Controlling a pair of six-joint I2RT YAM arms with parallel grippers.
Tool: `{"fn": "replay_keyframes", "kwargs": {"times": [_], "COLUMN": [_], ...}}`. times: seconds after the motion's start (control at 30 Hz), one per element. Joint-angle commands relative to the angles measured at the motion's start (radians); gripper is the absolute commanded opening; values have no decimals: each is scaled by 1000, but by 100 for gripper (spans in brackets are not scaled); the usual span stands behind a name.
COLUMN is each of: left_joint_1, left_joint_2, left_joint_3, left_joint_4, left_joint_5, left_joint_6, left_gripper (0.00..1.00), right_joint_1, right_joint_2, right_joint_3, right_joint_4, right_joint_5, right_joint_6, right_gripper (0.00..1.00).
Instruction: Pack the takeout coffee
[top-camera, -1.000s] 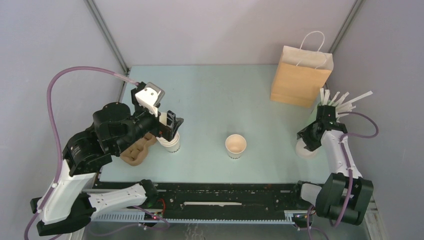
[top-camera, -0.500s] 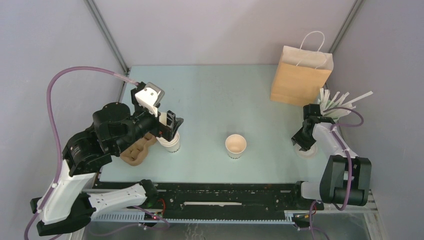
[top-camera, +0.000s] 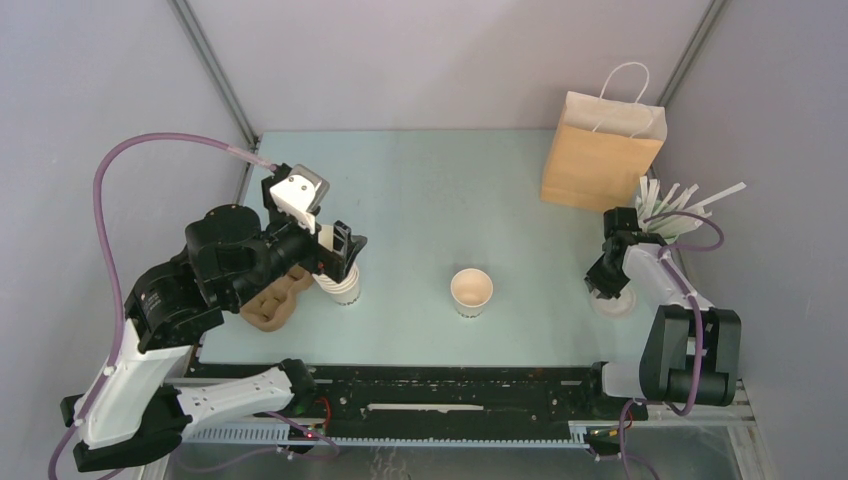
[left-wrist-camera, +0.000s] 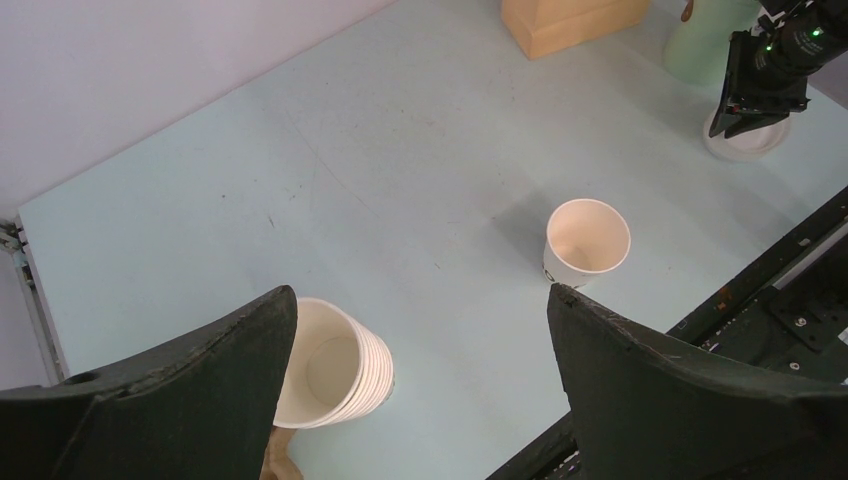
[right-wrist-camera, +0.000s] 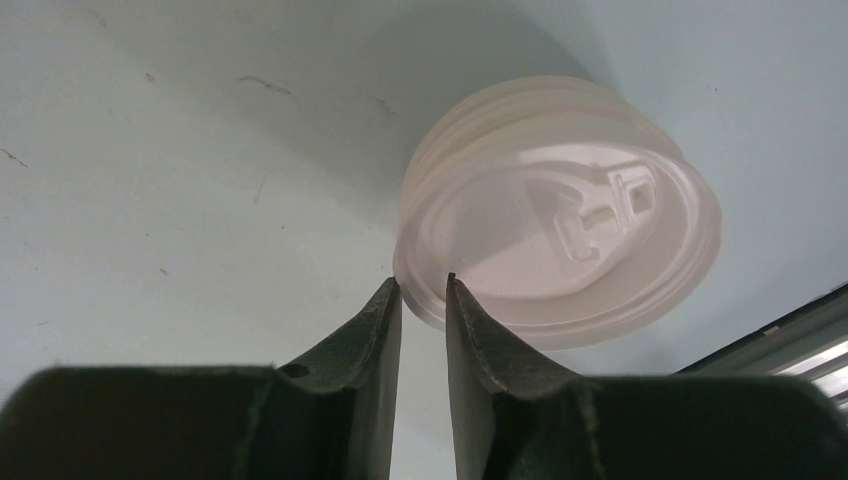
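I had two tools at work over the tabletop (top-camera: 430, 190). My left tool (left-wrist-camera: 420, 292) hung wide open and held nothing, its two dark fingers (left-wrist-camera: 180, 400) spread far apart above the left part of the surface. Just beneath its left finger stood one stack of nested cups (left-wrist-camera: 335, 365), several rims showing, too close-set for me to count surely. The single coffee cup (top-camera: 471, 292) stood upright and alone near the middle of the tabletop, toward the near edge, its top open and its tan inside showing; it was well apart from both tools. One brown cardboard carrier (top-camera: 272, 300) lay at the left, just beside the nested stack and partly under my left arm. My right tool (right-wrist-camera: 421, 283) was down at the right side, its two fingers drawn almost together with only a thin slit between them. Their tips were right at the near rim of one stack of lids (right-wrist-camera: 560, 250), white and round, several layers deep, with the drinking tab of the top one facing up. Whether the tips actually pinched that rim, I could not tell. One tan paper bag (top-camera: 600, 150) with white handles stood upright at the far right, and a bunch of white straws (top-camera: 680, 198) fanned out between it and the lids.
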Motion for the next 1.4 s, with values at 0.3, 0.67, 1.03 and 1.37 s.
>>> {"fn": "replay_keyframes", "kwargs": {"times": [0.3,0.67,1.03,1.37], "left_joint_1": [-5,-11,-13,-13], "left_joint_2": [2,1,7,2], "left_joint_3": [51,60,68,59], "left_joint_4": [8,7,2,3], "left_joint_5": [-15,-17,-20,-12], "left_joint_6": [22,22,22,22], "left_gripper": [100,100,100,100], "right_joint_1": [9,-24,-112,-121], "right_joint_2": [-67,-135,-153,-154], "right_joint_3": [-4,-3,-3,44], "right_joint_4": [-40,-74,-53,-122], "right_joint_5": [57,58,-38,-70], "right_joint_6": [-20,-19,-40,-40], "right_gripper": [22,22,16,2]}}
